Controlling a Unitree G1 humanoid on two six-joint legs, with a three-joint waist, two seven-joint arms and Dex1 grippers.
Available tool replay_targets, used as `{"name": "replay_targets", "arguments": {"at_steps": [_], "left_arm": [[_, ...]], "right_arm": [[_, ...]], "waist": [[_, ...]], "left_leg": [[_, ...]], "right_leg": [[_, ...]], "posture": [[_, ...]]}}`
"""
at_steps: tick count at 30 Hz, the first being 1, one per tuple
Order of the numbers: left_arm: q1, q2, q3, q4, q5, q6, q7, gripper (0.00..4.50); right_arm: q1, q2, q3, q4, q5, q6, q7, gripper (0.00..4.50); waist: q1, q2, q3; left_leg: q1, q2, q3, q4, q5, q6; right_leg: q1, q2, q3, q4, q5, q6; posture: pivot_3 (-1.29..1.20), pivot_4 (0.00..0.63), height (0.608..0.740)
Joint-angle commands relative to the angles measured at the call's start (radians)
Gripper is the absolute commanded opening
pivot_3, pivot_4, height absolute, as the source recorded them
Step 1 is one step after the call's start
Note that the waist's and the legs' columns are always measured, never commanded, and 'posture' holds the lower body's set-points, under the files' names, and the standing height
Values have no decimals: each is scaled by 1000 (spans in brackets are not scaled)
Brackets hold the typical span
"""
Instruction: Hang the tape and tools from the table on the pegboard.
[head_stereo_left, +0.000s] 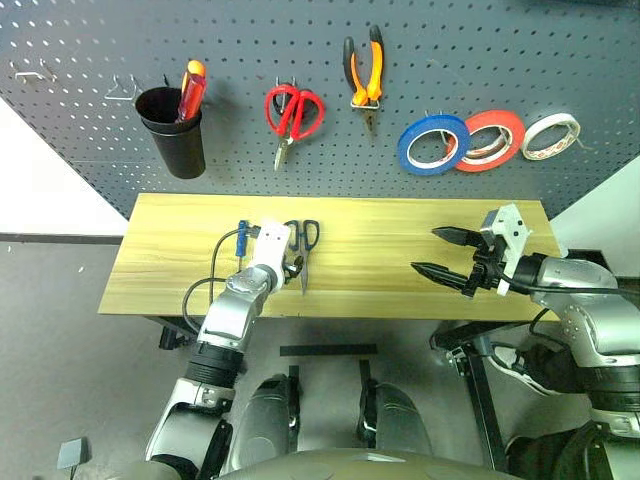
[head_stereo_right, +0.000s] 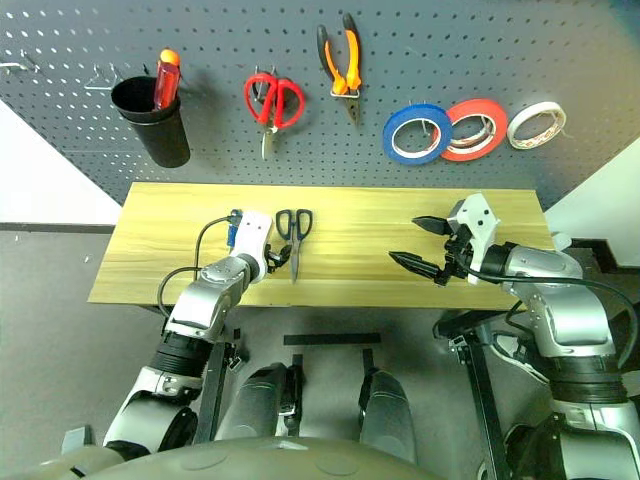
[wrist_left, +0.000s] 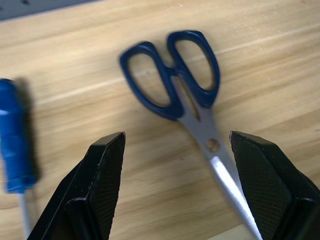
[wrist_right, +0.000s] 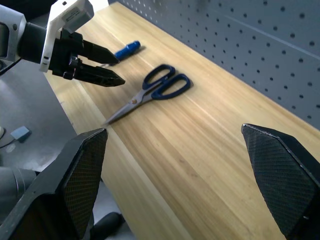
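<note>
Cup (head_stereo_left: 172, 130) on pegboard (head_stereo_left: 90, 40) holds red-and-yellow screwdriver (head_stereo_left: 190, 90).

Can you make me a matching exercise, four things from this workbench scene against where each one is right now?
Things:
1. blue tape
2. dark blue scissors
3. red-and-yellow screwdriver
4. orange-and-black pliers

Places:
A. standing in the black cup
B. lying flat on the table
C. hanging on the pegboard beside the red tape
D. hanging on the pegboard to the right of the red scissors

Pairs: 1-C, 2-B, 3-A, 4-D
</note>
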Motion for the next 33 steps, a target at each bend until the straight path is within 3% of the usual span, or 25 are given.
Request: {"name": "replay_targets", "arguments": {"at_steps": [1, 18, 33], "left_arm": [[-9, -25, -18, -27, 18, 22, 33, 3479], [-67, -192, -18, 21, 88, 181, 245, 3479], [-120, -255, -18, 114, 116, 118, 340, 3479]], "right_arm": [[3, -33, -41, -45, 9, -11, 4, 4489], [0, -82, -45, 3, -2, -23, 28, 4489], [-54, -91, -14, 57, -5, -18, 97, 4489]], "waist": [[0, 1, 13], [0, 1, 75], [1, 1, 96]], "left_leg": [[0, 0, 0, 0, 0, 0], [-1, -3, 4, 0, -3, 5], [-1, -3, 5, -1, -3, 6]], "right_leg": [[0, -1, 0, 0, 0, 0], [-2, -8, -1, 0, 0, 0], [-2, -10, -1, -1, 0, 0]], "posture": [[64, 364, 711], [31, 411, 711], [41, 406, 711]]}}
